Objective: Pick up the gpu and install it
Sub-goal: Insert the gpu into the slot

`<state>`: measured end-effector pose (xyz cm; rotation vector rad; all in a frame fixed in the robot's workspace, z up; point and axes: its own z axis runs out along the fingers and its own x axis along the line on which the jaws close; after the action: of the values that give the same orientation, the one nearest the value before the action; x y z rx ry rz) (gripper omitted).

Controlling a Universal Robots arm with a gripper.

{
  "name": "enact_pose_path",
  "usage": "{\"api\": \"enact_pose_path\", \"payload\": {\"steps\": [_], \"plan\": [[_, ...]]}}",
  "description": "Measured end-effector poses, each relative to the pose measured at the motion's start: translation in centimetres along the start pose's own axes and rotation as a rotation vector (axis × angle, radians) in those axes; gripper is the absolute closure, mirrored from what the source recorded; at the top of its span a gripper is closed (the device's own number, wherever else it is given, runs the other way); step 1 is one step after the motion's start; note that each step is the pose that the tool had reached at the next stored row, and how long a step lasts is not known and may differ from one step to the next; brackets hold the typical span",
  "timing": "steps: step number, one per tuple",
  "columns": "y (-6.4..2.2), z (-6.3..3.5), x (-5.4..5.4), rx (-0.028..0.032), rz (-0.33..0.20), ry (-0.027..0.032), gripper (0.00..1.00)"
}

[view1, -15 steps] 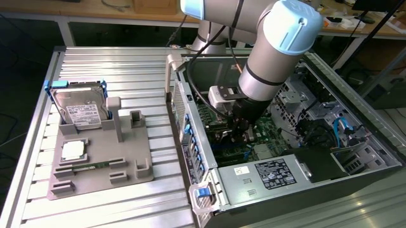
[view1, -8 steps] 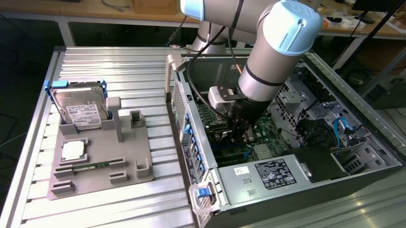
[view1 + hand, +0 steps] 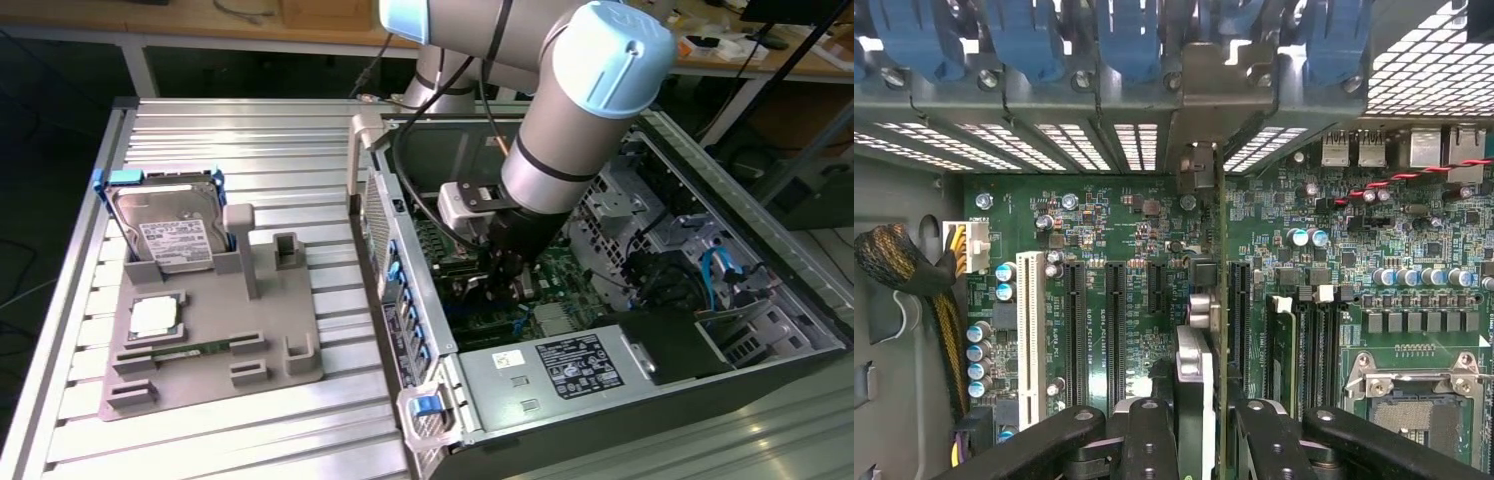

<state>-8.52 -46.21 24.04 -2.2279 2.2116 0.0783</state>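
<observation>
Robot arm [image 3: 574, 120] reaching down into the open computer case [image 3: 747, 250] on the bench [image 3: 240, 130]. The jaws stand narrow, clamped on the flat faces of the gpu [image 3: 1218, 260]. The card is seen edge-on, upright over the motherboard [image 3: 1124, 230], just beside a long black expansion slot [image 3: 1239, 320]. Whether it is seated cannot be told. Outside the case, a hard drive [image 3: 167, 225] stands in a grey fixture [image 3: 214, 350].

The motherboard [image 3: 1144, 225] is green, the latches [image 3: 1126, 45] blue, one slot [image 3: 1031, 335] white, the gpu [image 3: 1220, 300] edge dark.
</observation>
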Motion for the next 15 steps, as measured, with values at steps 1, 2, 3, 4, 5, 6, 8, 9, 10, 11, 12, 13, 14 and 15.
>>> {"api": "enact_pose_path", "payload": {"steps": [1, 2, 3, 4, 5, 6, 8, 9, 10, 11, 12, 13, 14, 15], "plan": [[0.0, -0.04, 0.0, 0.0, 0.0, -0.0001, 0.72], [0.0, -0.09, -0.01, 0.0001, 0.0, -0.0004, 0.72], [0.01, -0.16, -0.01, 0.0, 0.0, -0.0005, 0.72], [0.01, -0.22, -0.02, 0.0, 0.0, -0.0004, 0.72], [0.01, -0.26, -0.02, 0.0, 0.0, -0.0002, 0.72], [0.01, -0.27, -0.01, 0.0, 0.0, 0.0, 0.72], [0.01, -0.27, -0.01, -0.0001, 0.0, 0.0001, 0.72], [0.01, -0.28, -0.01, -0.0001, 0.0, 0.0001, 0.72], [0.01, -0.27, -0.01, -0.0001, 0.0, 0.0001, 0.72], [0.01, -0.28, -0.01, -0.0001, 0.0, 0.0001, 0.72], [0.01, -0.27, -0.01, 0.0, 0.0, -0.0001, 0.72], [0.01, -0.27, -0.01, 0.0, 0.0, -0.0004, 0.72], [0.01, -0.27, -0.01, -0.0001, 0.0, -0.0006, 0.72], [0.01, -0.27, -0.01, -0.0001, 0.0, -0.0009, 0.72]]}}
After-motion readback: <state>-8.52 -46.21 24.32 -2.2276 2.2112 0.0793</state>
